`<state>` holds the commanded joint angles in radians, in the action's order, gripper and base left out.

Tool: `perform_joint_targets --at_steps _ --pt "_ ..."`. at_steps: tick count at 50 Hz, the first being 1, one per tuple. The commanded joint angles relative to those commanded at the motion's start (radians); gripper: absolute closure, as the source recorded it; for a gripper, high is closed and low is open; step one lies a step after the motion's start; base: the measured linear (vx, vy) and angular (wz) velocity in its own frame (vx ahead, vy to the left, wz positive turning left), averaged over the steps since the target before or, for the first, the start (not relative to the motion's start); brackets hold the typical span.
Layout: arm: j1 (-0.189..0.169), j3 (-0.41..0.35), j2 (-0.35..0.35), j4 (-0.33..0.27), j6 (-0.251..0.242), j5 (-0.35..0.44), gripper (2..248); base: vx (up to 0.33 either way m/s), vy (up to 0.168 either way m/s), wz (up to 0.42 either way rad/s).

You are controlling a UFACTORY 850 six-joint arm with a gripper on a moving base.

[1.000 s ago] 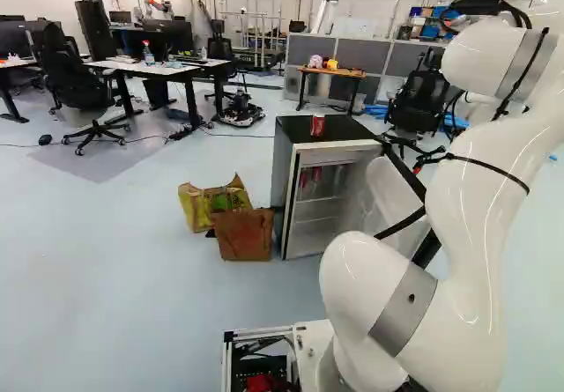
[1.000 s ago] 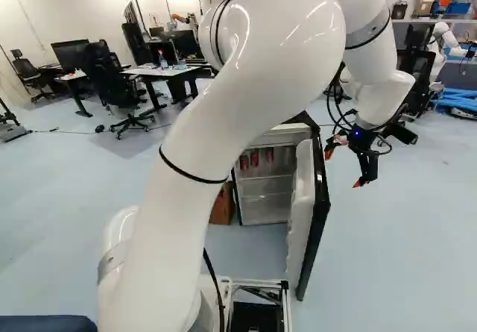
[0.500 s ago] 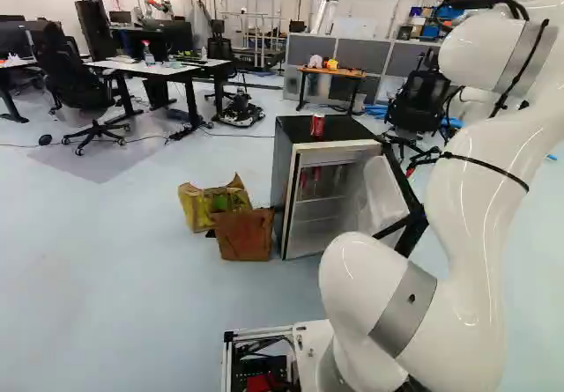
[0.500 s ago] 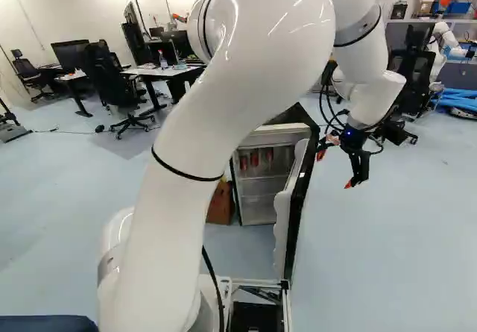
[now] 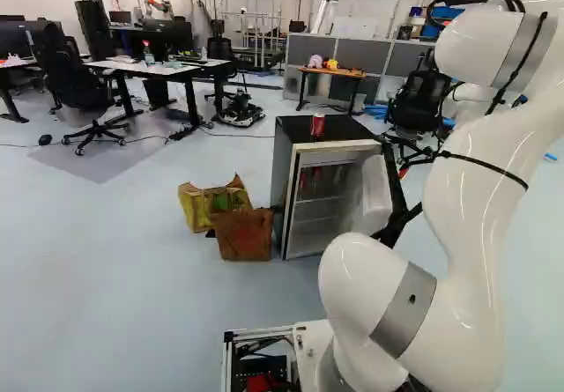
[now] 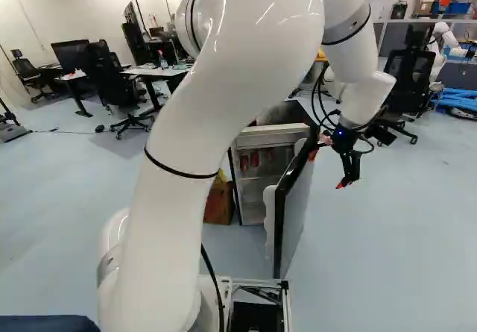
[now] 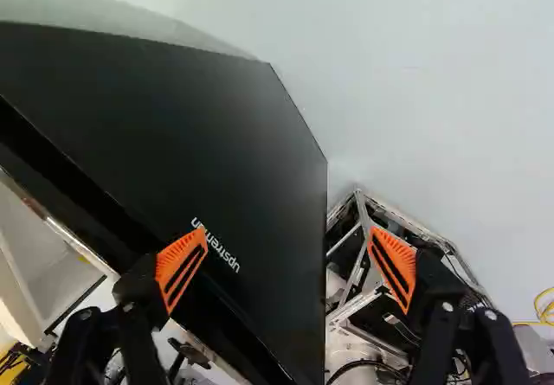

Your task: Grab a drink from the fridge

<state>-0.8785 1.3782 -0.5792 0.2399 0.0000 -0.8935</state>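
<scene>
Pale floor (image 5: 132,277) spreads below our gripper (image 7: 288,266), which holds nothing, its fingers wide apart. The black fridge door (image 7: 190,134) stands ajar beneath and beside it; we cannot tell whether they touch. One red can (image 5: 317,126) stands on the fridge (image 5: 280,176), across the door from the gripper, with more red cans (image 6: 250,160) inside. We judge the drink is already out and only closing the door remains, though our pictures cannot confirm that.

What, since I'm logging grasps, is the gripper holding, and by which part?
Nothing is held: the gripper is open, its fingers wide apart, and the fridge door is not clamped between them.
</scene>
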Motion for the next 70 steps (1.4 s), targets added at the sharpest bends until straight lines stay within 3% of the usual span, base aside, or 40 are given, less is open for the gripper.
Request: perform_joint_targets --at_steps 70 --pt "0.118 -0.154 0.097 0.000 0.000 0.000 3 0.000 0.000 0.000"
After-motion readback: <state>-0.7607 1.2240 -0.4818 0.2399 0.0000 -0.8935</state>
